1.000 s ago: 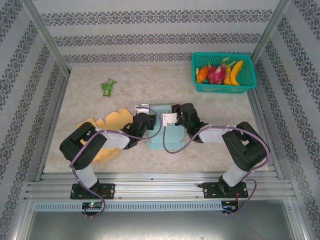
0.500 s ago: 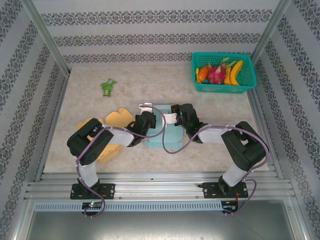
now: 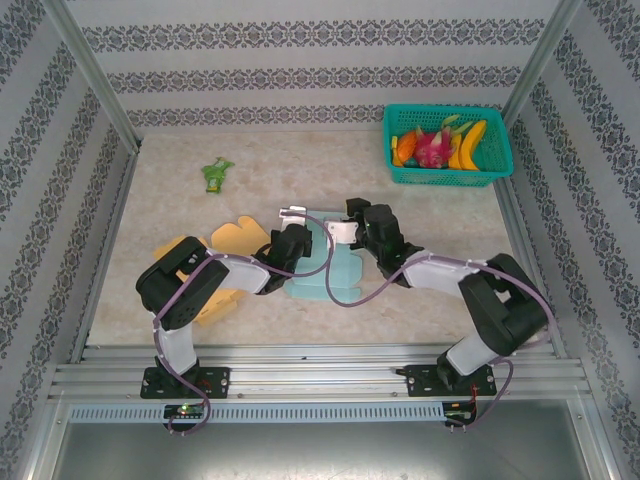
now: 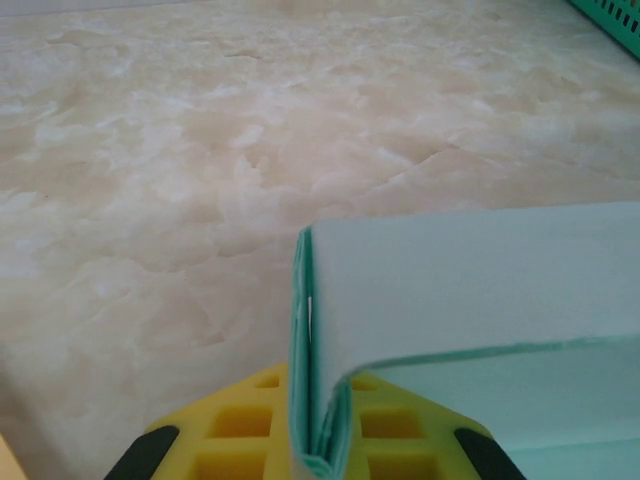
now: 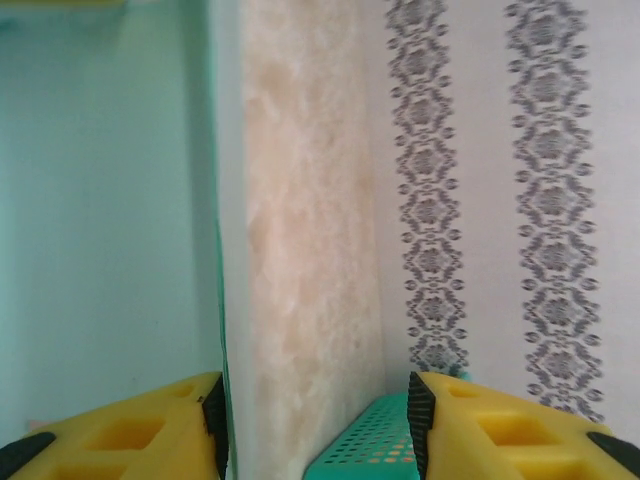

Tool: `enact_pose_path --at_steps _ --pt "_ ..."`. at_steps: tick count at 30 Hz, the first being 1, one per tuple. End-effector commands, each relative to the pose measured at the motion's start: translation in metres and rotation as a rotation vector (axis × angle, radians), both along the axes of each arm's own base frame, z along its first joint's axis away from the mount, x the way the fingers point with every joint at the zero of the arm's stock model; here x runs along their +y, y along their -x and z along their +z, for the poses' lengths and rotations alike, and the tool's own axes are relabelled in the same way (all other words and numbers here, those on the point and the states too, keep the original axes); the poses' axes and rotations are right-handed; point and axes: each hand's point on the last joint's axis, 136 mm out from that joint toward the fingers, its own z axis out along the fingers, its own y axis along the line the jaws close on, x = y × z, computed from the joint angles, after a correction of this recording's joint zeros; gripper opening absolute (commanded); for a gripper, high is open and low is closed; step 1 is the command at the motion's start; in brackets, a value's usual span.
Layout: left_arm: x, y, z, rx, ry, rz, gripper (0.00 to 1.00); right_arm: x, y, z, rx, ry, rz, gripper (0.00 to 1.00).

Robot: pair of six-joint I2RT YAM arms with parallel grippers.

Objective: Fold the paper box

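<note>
The teal paper box point(image 3: 338, 275) lies partly folded in the middle of the table, between both arms. My left gripper point(image 3: 299, 228) is at its left side and is shut on a doubled-over teal wall point(image 4: 470, 285). That wall stands pinched between the yellow fingers point(image 4: 245, 425). At the box's right side, my right gripper point(image 3: 346, 228) is open. Its left finger point(image 5: 150, 435) lies against the teal wall point(image 5: 100, 200), and nothing sits between its fingers.
A yellow-orange cut paper sheet point(image 3: 215, 262) lies left of the box, under the left arm. A small green packet point(image 3: 215, 174) sits far left. A teal basket of fruit point(image 3: 447, 145) stands at the back right, and its perforated wall point(image 5: 370, 445) shows beyond the right fingers.
The left gripper closed on the box's left wall about a second ago and holds it. The right gripper has just opened and let go of the right wall. The box shifted slightly.
</note>
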Motion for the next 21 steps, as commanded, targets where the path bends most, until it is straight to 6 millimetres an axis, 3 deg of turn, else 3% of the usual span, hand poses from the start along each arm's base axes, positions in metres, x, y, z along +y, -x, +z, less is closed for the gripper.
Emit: enact_pose_path --at_steps 1,5,8,11,13,17,21 --pt "0.005 0.001 0.004 -0.022 -0.010 0.032 0.00 0.010 0.018 0.042 0.016 -0.237 0.011 0.50" --pt "0.009 0.003 0.002 -0.019 0.008 0.049 0.00 -0.004 0.026 0.089 0.074 -0.598 -0.120 0.54" --pt "0.007 0.002 0.001 -0.015 0.012 0.047 0.00 -0.021 0.030 0.106 0.194 -0.899 -0.270 0.55" --pt "0.003 -0.001 -0.001 -0.003 0.006 0.038 0.00 -0.035 0.037 0.098 0.339 -1.149 -0.418 0.54" --pt "0.002 -0.002 -0.004 0.010 -0.006 0.039 0.00 -0.041 0.041 0.078 0.455 -1.244 -0.532 0.54" --pt "-0.001 -0.006 -0.010 0.012 -0.014 0.039 0.00 -0.037 0.045 0.043 0.609 -1.298 -0.648 0.54" --pt "-0.007 -0.010 -0.017 0.015 -0.026 0.023 0.00 -0.027 0.038 0.025 0.674 -1.287 -0.678 0.55"
